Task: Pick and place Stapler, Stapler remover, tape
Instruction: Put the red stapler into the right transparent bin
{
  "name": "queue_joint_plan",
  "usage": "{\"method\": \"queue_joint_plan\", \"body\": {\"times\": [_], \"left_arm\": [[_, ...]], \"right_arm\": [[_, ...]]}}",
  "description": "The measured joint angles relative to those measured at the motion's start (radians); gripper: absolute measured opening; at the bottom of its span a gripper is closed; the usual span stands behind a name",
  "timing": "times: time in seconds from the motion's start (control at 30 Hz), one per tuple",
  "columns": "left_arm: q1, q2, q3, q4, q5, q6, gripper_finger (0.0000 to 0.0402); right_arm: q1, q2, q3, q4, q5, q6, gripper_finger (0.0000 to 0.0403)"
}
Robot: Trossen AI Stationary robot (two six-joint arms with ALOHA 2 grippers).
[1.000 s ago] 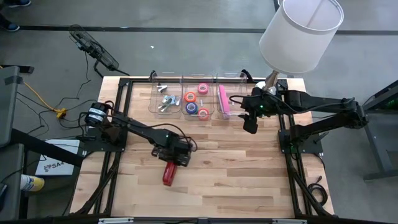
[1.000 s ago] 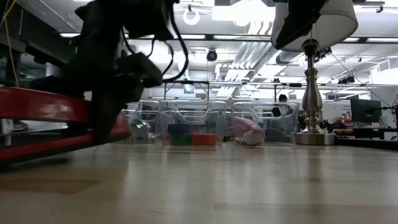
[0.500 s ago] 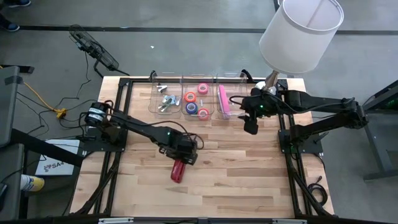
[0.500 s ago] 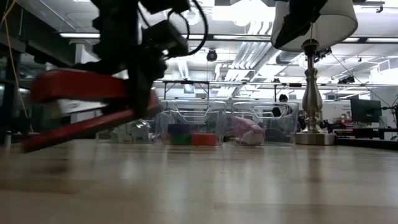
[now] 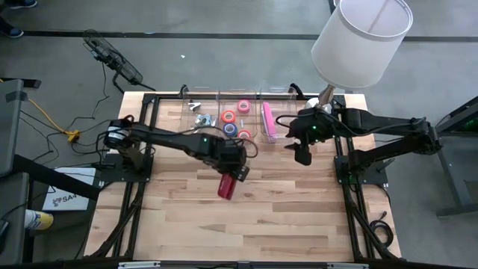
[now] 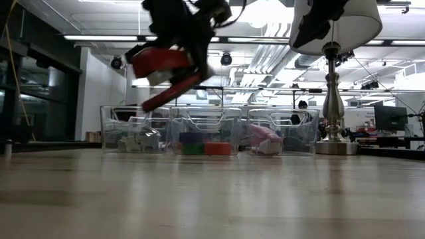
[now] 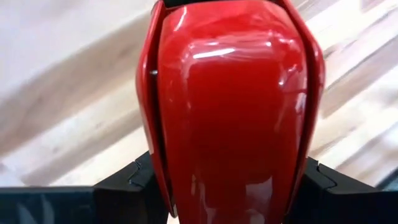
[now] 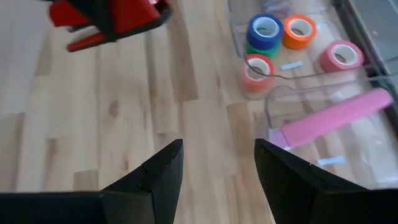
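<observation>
High view shows three clear bins [image 5: 237,96] at the table's far edge: one with small metal staple removers [image 5: 197,107], the middle one with the tape rolls [image 5: 236,119], and the third with a pink stapler [image 5: 268,120] lying in it. So most of the sorting looks done; what seems left is the red stapler [image 5: 226,185], which hangs above the wooden table [image 5: 299,217], short of the bins. The left gripper [image 5: 237,169] is clamped on its sides, fingers [image 7: 118,190] pressed against the red body. The right gripper [image 5: 302,153] hovers just beside the stapler bin, fingers [image 8: 158,171] apart and holding nothing.
</observation>
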Motion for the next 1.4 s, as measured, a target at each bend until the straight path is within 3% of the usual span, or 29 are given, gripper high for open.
{"method": "queue_joint_plan", "body": {"times": [0.43, 0.6, 0.8, 1.13, 1.4], "left_arm": [[0.068, -0.002, 0.294, -0.134, -0.194, 0.217, 0.0203], [0.084, -0.002, 0.382, -0.154, -0.27, 0.288, 0.0203], [0.088, -0.002, 0.454, -0.125, -0.335, 0.397, 0.0203], [0.087, -0.002, 0.521, -0.111, -0.338, 0.538, 0.0203], [0.087, -0.002, 0.546, -0.041, -0.288, 0.678, 0.0203]], "right_arm": [[0.0, 0.0, 0.0, 0.132, -0.121, 0.009, 0.0197], [0.0, 0.0, 0.0, 0.179, -0.13, 0.016, 0.023], [0.0, 0.029, 0.0, 0.271, -0.212, 0.017, 0.0279], [-0.013, 0.113, 0.0, 0.41, -0.202, 0.006, 0.0291], [-0.031, 0.153, 0.0, 0.556, -0.319, -0.011, 0.0292]]}}
